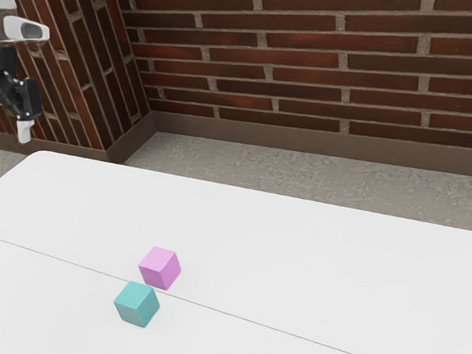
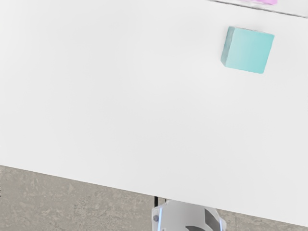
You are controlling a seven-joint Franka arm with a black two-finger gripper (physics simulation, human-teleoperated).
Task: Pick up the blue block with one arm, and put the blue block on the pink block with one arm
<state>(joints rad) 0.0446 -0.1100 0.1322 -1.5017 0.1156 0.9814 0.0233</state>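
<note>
Red-brown brick wall (image 1: 309,58) runs across the back of the ext. view, w/ a strip of grey speckled floor (image 1: 300,172) below it. In front, the white tabletop (image 1: 307,261) takes up the lower half, crossed by a thin dark seam (image 1: 229,315) on a diagonal. The arm comes in at the ext. view's upper left; its black claw (image 1: 0,127) hangs high above the tabletop's far corner, fingers spread wide, nothing btw them, well apart from both blocks. The pink block (image 1: 160,267) sits flat on the tabletop, just beyond the seam. The blue block (image 1: 137,304) is a small cube, pale teal/cyan in colour, plain matte faces, top lighter than the shaded sides, resting flat on the tabletop on the near side of the seam. It's just beside the pink block, corner to corner; can't tell if they touch. In the wrist view the blue block (image 2: 248,49) shows one lit face and a narrow darker side, w/ the tabletop's edge and floor nearer the claw.
</note>
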